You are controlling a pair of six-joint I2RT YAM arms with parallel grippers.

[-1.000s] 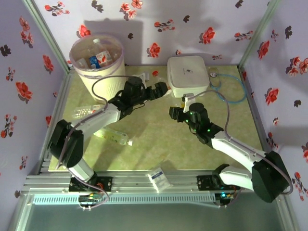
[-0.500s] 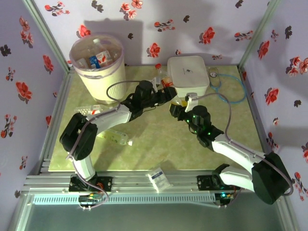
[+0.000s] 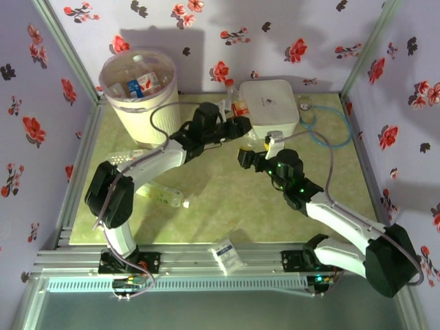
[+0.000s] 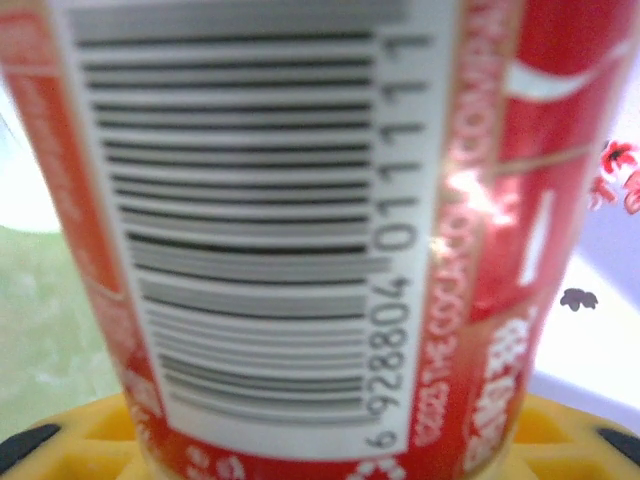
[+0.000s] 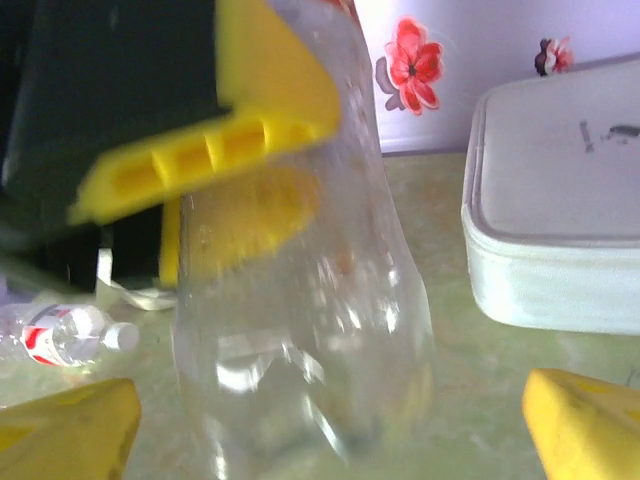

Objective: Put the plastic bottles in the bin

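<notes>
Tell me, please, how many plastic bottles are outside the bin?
3: a red-labelled bottle in the left pincer, a clear bottle under its arm, a greenish bottle nearer. Others may be hidden.

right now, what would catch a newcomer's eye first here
A clear, red-labelled bottle held upright in the left gripper, next to the white box at the back. The right gripper hangs open just beside it. Back left, the tall bin already holds several bottles.
</notes>
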